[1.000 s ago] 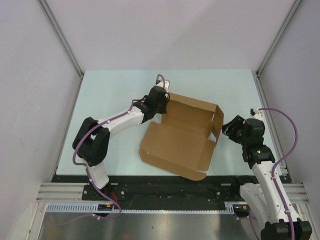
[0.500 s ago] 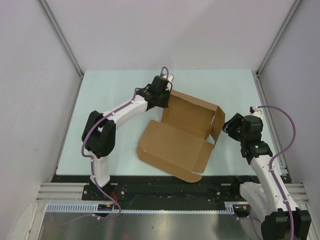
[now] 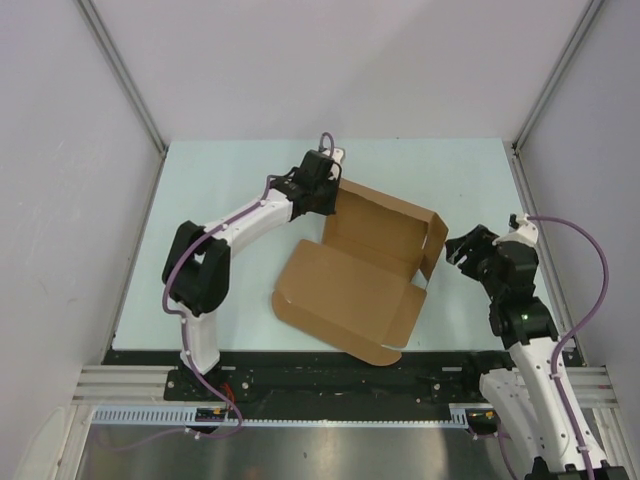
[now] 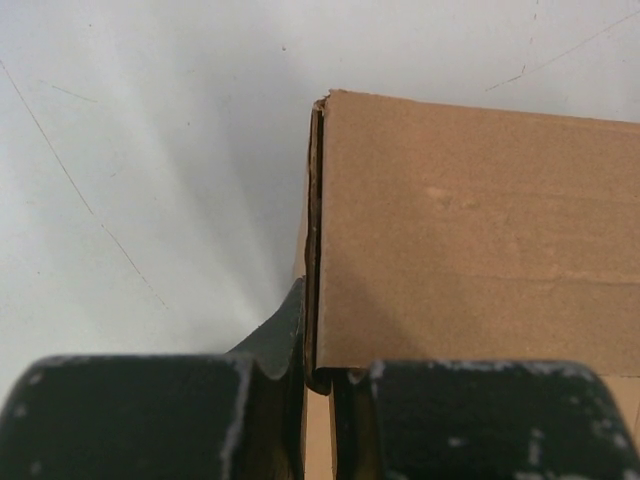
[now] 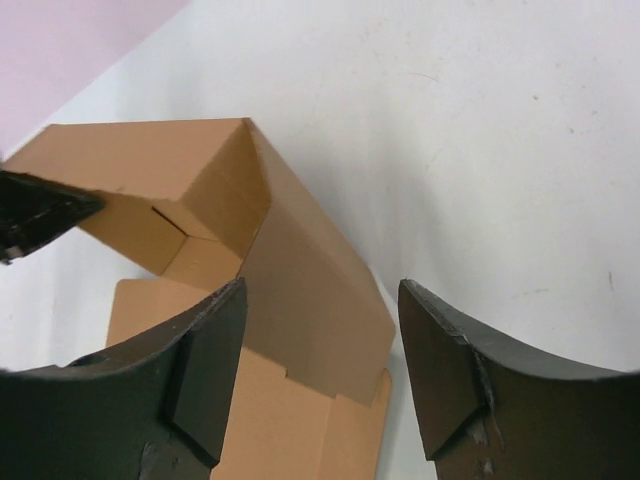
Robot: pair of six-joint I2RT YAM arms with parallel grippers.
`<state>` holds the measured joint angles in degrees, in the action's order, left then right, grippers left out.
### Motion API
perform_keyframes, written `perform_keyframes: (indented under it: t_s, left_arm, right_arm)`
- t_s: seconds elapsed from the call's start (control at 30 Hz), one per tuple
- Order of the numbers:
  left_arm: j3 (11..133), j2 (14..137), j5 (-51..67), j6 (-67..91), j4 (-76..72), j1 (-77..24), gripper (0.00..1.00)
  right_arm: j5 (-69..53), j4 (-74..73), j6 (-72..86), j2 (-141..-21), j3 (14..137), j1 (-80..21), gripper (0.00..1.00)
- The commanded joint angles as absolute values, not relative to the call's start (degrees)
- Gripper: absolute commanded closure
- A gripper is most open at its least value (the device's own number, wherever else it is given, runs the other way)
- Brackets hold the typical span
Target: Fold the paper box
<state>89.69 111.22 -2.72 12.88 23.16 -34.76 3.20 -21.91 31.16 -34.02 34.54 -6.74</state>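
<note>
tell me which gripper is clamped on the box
The left gripper, shut on a wall edge of the paper box; the right gripper is open beside its opposite end.

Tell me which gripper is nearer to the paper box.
Left. The left gripper is clamped on the paper box at its far-left wall edge, touching it. The right gripper hangs open just off the box's right end, with a small gap.

The paper box [image 3: 350,285] is plain brown cardboard, unmarked. The table [image 3: 220,200] is pale mint. The left arm [image 3: 250,225] and right arm [image 3: 535,370] are white with black joints and purple cables [image 3: 590,290]. The left gripper [image 3: 333,192] and right gripper [image 3: 458,250] are black, their fingers [image 5: 210,370] flecked with whitish scuffs.
</note>
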Motion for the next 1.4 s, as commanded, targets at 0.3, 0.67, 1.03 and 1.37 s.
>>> perform_keyframes:
  t_s: [0.3,0.67,1.03,1.37]
  left_arm:
    - [82.27,111.62,0.18,18.28,35.34,-31.29,0.99]
    - [80.33,110.57,-1.67,18.46,33.31,-31.29,1.0]
    - [67.79,104.68,-1.14,21.79,16.81,-32.08,1.0]
    - [58.71,96.51,-8.07,24.52,2.47,-34.98,1.0]
  right_arm:
    - [3.77,-19.43,26.28,-42.88,38.23,-14.76,0.33]
    - [10.98,-16.08,25.05,-43.24,39.11,-15.91,0.34]
    - [17.86,-14.86,24.0,-39.72,40.87,-15.82,0.32]
    - [10.45,-13.71,22.68,-41.92,47.54,-19.33,0.33]
